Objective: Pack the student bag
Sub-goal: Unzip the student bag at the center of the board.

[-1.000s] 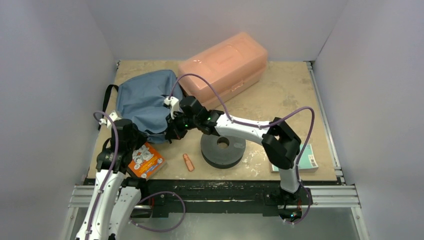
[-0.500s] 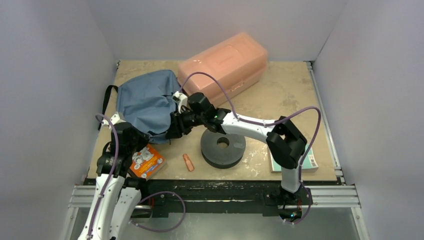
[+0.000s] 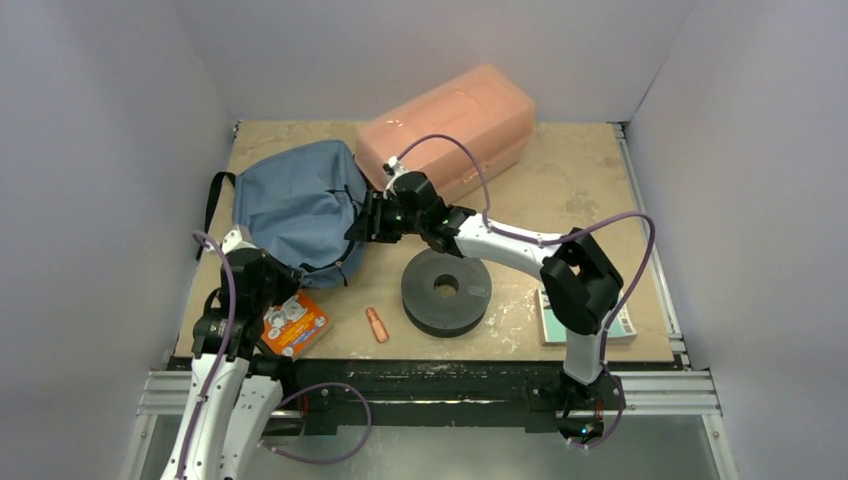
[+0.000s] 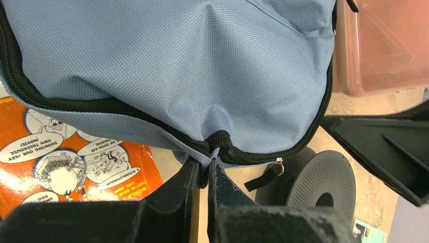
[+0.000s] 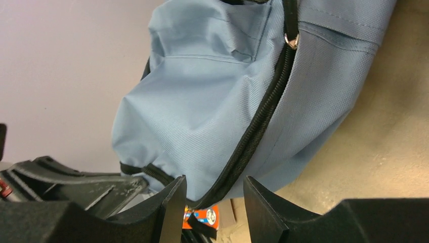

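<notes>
**A:** Where is the student bag lying?

**B:** At the left rear of the wooden table, just beside the pink box. The overhead view is showing that.

**A:** And the wrist views?

**B:** The left gripper is pinching the bag's zipper edge tight. The right gripper is closing, with the zipper running between its fingers.

**A:** Smaller things?

**B:** A grey disc and an orange booklet are lying on the scuffed tabletop. Pale walls are closing it in.
</notes>
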